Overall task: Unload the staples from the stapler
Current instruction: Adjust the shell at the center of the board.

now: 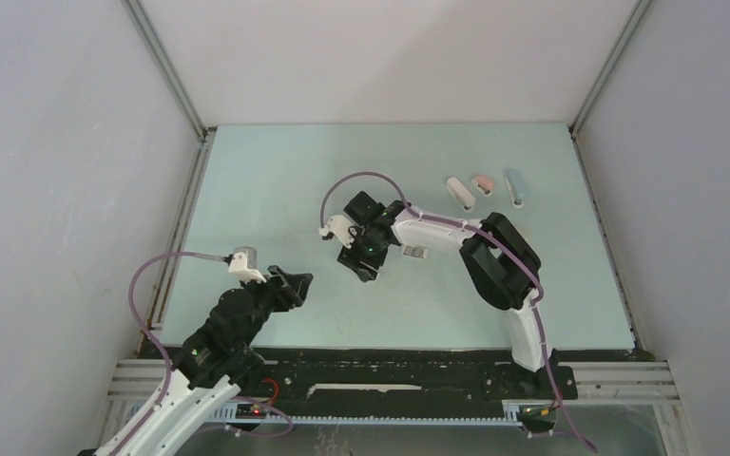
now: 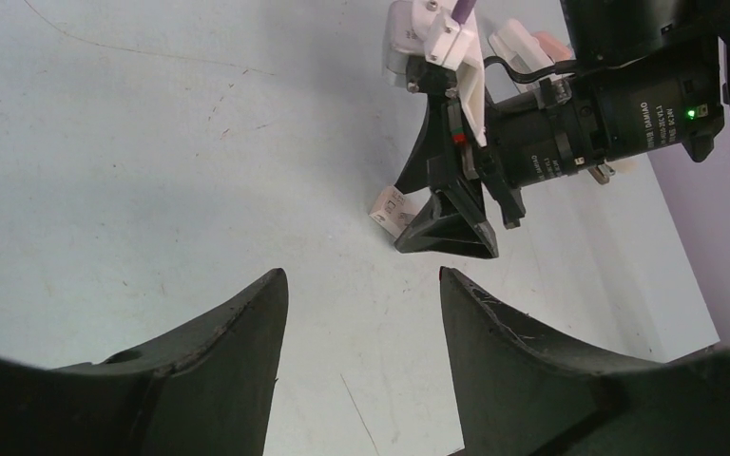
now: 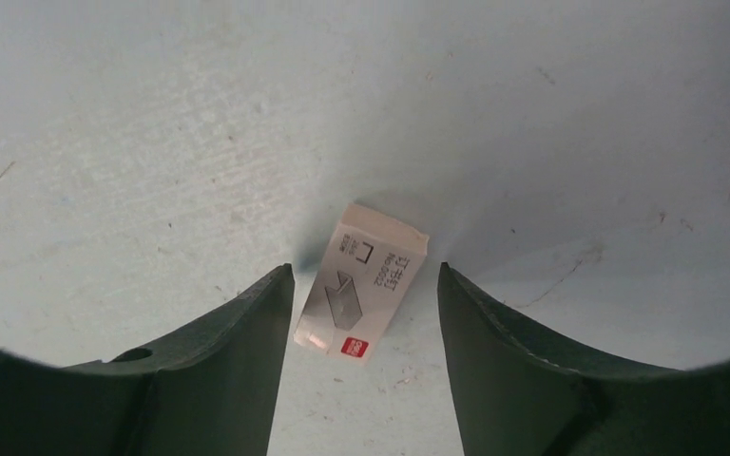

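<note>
Right tool [image 3: 363, 271] fingers stand released, straddling a small white staple box [image 3: 361, 285] that lies flat on the tabletop [image 3: 152, 114], nearer one finger and clasped by neither. Left tool [image 2: 361, 275] is likewise released and holds nothing, with bare surface ahead up to the right tool. A white stapler [image 1: 461, 193], pink stapler [image 1: 483, 182] and blue stapler [image 1: 515, 187] lie side by side at the far right, well apart from both tools. A small pale grey piece [image 1: 414, 252] lies just beside the right arm. The staples themselves are too small to make out. Enclosure walls [image 1: 57, 190] bound three sides.
</note>
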Action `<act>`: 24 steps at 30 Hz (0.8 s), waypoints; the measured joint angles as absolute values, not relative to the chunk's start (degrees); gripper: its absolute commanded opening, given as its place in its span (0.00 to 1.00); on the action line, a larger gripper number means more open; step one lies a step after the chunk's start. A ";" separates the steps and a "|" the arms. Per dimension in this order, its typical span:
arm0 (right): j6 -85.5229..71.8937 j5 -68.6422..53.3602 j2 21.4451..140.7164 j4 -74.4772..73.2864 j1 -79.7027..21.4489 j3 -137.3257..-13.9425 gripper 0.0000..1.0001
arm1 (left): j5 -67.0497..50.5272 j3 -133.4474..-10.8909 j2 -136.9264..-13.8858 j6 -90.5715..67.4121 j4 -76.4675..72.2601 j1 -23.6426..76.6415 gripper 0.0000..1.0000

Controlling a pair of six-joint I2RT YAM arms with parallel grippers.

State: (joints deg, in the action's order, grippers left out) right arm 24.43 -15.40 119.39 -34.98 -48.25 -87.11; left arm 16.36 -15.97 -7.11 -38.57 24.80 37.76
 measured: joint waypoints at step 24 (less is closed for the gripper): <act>28.27 -16.69 110.26 -34.48 -46.13 -75.20 0.37 | 16.05 -15.97 -6.85 -38.54 24.97 37.76 0.66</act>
